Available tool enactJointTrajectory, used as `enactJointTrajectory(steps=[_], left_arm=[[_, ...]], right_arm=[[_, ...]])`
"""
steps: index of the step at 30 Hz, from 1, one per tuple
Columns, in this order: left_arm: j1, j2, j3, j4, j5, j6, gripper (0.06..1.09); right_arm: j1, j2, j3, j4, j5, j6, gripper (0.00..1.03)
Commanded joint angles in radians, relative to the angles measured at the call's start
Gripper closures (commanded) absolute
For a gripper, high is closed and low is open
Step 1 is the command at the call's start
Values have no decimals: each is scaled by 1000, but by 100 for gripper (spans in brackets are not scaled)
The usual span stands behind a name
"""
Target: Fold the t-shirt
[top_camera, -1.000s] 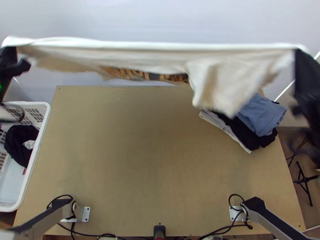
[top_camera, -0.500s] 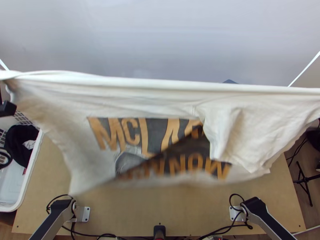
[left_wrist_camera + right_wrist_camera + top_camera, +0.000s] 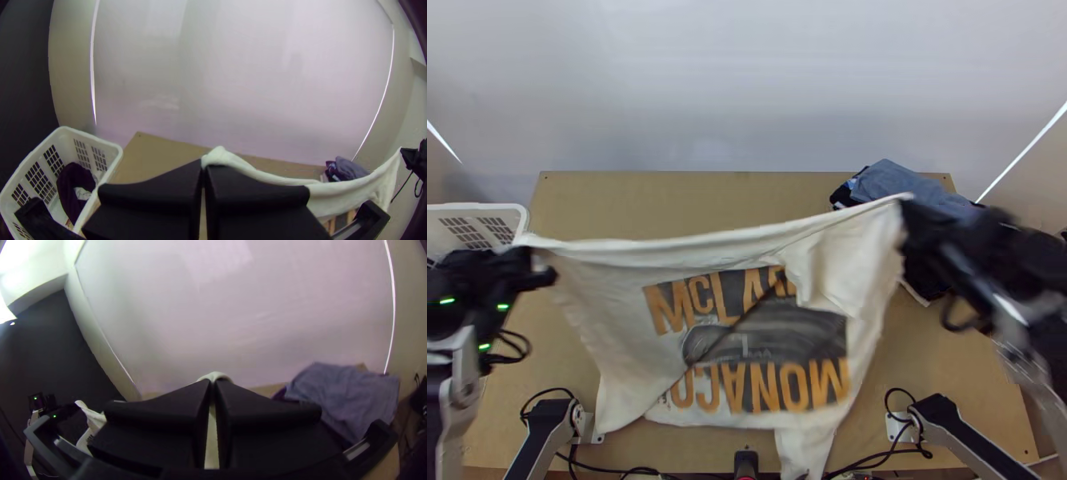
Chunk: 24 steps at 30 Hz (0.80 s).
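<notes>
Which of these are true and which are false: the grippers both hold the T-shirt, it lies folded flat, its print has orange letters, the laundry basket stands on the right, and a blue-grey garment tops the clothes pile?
1. The left gripper and the right gripper both hold the T-shirt. True.
2. The T-shirt lies folded flat. False: it hangs unfolded, stretched between the two grippers.
3. The print on the T-shirt has orange letters on a dark ground. True.
4. The laundry basket stands on the right. False: the laundry basket is on the left.
5. A blue-grey garment tops the clothes pile at the far right of the table. True.
</notes>
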Motion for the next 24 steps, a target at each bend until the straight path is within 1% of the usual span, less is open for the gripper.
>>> enactJointTrajectory(steps=[1, 5, 7, 11, 17, 19, 24], left_arm=[[-18, 94, -305, 239, 13, 77, 105], [9, 366, -274, 426, 45, 81, 105], [9, 508, -216, 478, 76, 78, 105], [11, 787, -63, 570, 79, 43, 105], [34, 1148, 242, 584, 79, 15, 105], [40, 1238, 333, 581, 79, 20, 105], [51, 1396, 499, 535, 80, 40, 105]], right_arm=[[4, 270, -138, 38, -3, 96, 100], [4, 428, -109, 89, 6, 101, 100], [4, 500, -88, 120, 34, 99, 100], [-14, 632, 0, 123, 37, 99, 100], [-15, 784, 126, 157, 68, 93, 100], [-14, 836, 179, 158, 79, 90, 100], [-6, 948, 302, 157, 143, 91, 100]])
